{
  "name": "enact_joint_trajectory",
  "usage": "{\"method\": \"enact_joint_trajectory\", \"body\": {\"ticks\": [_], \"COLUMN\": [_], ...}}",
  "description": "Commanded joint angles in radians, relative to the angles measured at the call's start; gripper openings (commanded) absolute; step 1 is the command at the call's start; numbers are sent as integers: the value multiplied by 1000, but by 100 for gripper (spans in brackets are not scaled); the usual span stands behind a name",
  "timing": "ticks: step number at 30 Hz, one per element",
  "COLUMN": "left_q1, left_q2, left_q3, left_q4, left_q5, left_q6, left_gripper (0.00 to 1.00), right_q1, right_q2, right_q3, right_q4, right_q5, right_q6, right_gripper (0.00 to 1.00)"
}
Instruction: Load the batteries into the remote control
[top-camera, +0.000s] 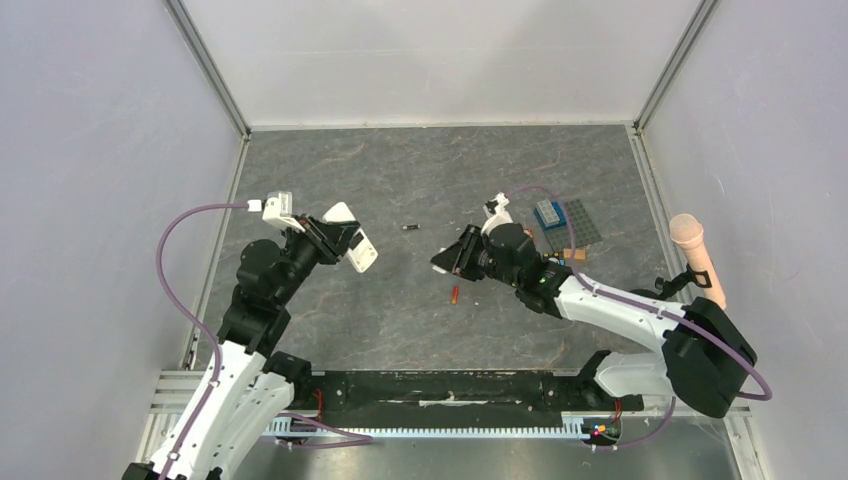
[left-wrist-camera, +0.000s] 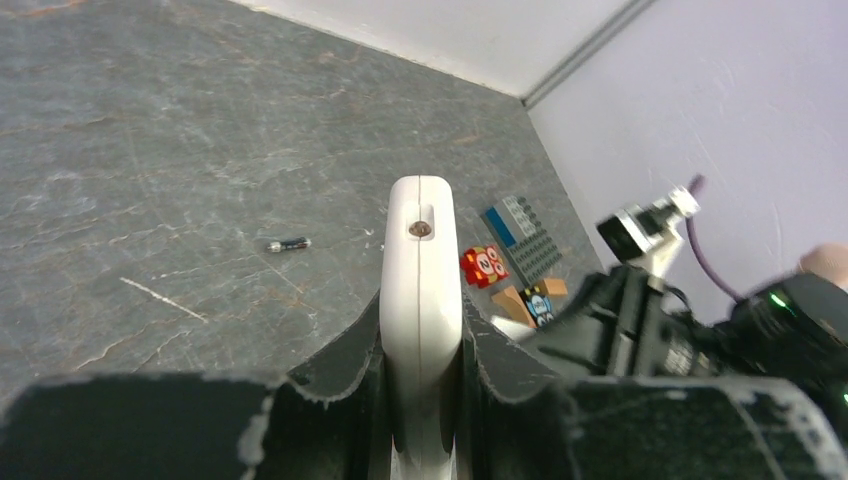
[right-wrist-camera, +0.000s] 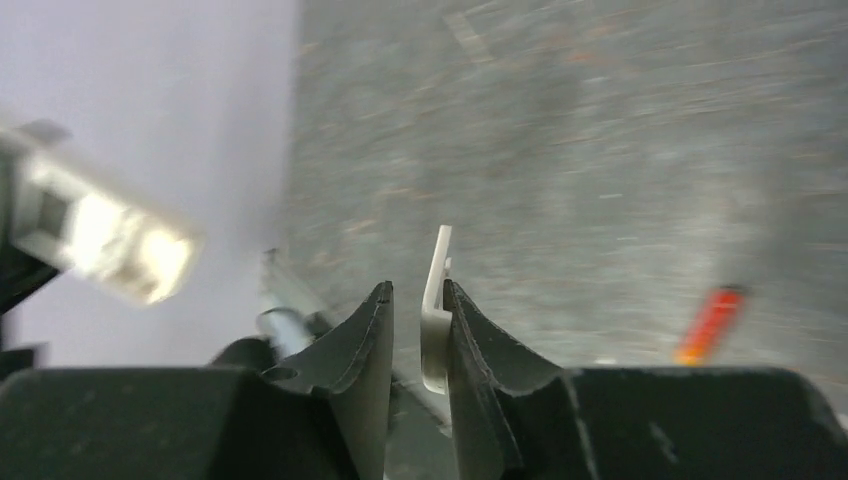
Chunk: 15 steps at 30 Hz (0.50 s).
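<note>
My left gripper (top-camera: 335, 240) is shut on the remote control (top-camera: 352, 240), a white bar held edge-up above the table. The left wrist view shows its narrow white edge (left-wrist-camera: 422, 270) pinched between both pads. The dark battery (top-camera: 409, 228) lies on the table between the arms, also visible in the left wrist view (left-wrist-camera: 289, 244). The orange-red battery (top-camera: 454, 294) lies just below my right gripper (top-camera: 447, 260); it appears blurred in the right wrist view (right-wrist-camera: 709, 324). In that view my right gripper (right-wrist-camera: 418, 290) is open; a thin white cover piece (right-wrist-camera: 436, 300) leans against its right finger, with a gap to the left finger.
A dark grey studded baseplate (top-camera: 575, 222) with a blue brick (top-camera: 546, 212) lies behind the right arm, beside a small red block with white circles (left-wrist-camera: 484, 265) and small tan pieces. A pink-headed stick (top-camera: 697, 255) stands near the right wall. Walls enclose three sides.
</note>
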Motion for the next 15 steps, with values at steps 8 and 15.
{"method": "enact_joint_trajectory", "body": {"ticks": [8,15], "left_q1": [3,2], "left_q2": [-8,38], "left_q3": [44,42], "left_q4": [-48,-53], "left_q5": [252,293], "left_q6": [137,109], "left_gripper": [2,2], "right_q1": [-125,-142], "right_q2": [162,215], "right_q3": [12,24], "right_q4": [-349,-388], "right_q5": [232,295], "right_q6": [-315,-322], "right_gripper": [27,29]}}
